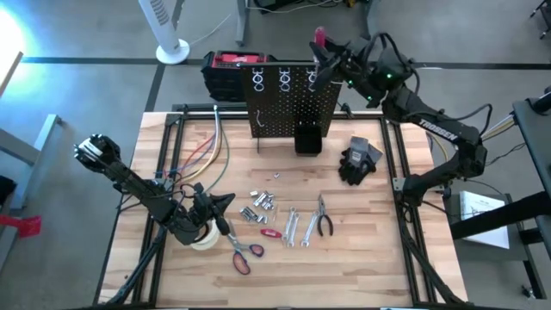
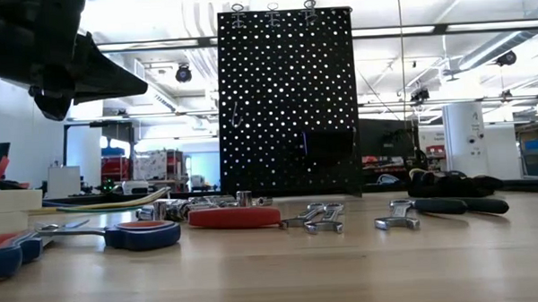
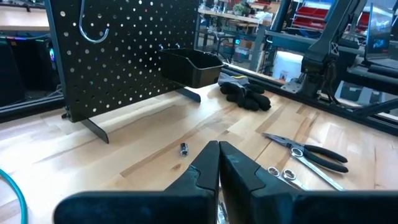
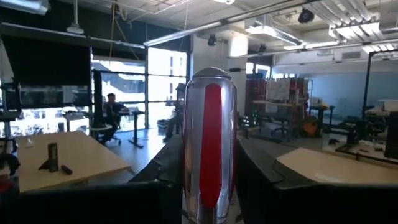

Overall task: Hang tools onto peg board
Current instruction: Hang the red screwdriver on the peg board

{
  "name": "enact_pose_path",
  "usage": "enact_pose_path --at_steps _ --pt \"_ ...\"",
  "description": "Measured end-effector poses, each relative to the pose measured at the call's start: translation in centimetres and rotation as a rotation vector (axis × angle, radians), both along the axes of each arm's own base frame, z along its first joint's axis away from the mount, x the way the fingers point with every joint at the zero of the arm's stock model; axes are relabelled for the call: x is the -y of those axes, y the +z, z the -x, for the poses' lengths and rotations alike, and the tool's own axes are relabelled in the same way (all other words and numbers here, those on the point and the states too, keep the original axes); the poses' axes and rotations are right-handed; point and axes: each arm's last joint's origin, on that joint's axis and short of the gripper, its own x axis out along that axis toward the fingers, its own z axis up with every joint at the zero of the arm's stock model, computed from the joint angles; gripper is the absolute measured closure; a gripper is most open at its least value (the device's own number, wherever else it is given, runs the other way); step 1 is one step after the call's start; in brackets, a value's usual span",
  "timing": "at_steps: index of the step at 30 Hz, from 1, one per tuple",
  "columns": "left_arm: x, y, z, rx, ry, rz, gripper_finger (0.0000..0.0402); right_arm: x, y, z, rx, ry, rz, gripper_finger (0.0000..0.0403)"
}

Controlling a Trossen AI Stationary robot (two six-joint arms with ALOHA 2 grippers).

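The black peg board [image 1: 293,108] stands upright at the table's far middle, with silver ring hooks [image 1: 285,80] along its top and a small black bin [image 1: 307,139]. My right gripper [image 1: 325,58] is above the board's top right corner, shut on a red-handled screwdriver [image 4: 208,143]. My left gripper [image 1: 219,204] is shut and empty, well above the table, left of the middle. Red-handled scissors [image 1: 244,254], silver sockets [image 1: 263,207], wrenches [image 1: 293,226] and black-handled pliers [image 1: 324,220] lie flat on the table. My right gripper pinches the screwdriver's red and silver handle [image 4: 186,155] between its two fingers, one on each side. The handle's free end [image 1: 319,36] sticks out past the fingers. The tool is lifted clear of the table, over the rightmost ring hook [image 1: 312,79]; its shaft is hidden.
A black glove [image 1: 357,159] lies right of the bin. A white tape roll [image 1: 204,237] lies under my left arm. A red-and-black toolbox [image 1: 232,69] stands behind the board. Coloured cables [image 1: 202,155] lie at the far left. A small bit [image 3: 184,148] lies before the board.
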Motion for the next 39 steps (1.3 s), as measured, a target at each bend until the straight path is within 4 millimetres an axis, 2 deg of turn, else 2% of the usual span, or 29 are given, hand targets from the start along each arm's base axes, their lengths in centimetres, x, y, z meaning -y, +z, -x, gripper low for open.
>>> enact_pose_path --at_steps 14,21,26,32,34,39 --pt "0.0 0.0 0.0 0.0 0.0 0.0 0.0401 -0.2 -3.4 -1.4 -0.056 0.011 -0.062 0.0322" --pt "0.0 0.0 0.0 -0.001 -0.002 -0.001 0.0401 -1.7 -5.6 -1.7 -0.05 -0.062 -0.013 0.0322" --pt "0.0 0.0 0.0 -0.003 -0.003 -0.003 0.0401 -2.3 -5.9 -1.0 0.001 -0.077 -0.004 0.0322" --pt "0.0 0.0 0.0 -0.004 -0.003 -0.004 0.0401 -2.3 -6.3 -1.0 -0.016 -0.072 -0.03 0.0322" --pt "0.0 0.0 0.0 -0.004 -0.003 -0.004 0.0401 -2.3 -6.3 -1.0 -0.02 -0.071 -0.031 0.0305" --pt "0.0 0.0 0.0 -0.004 -0.003 -0.004 0.0401 -2.3 -6.4 -1.0 -0.041 -0.07 -0.039 0.0231"
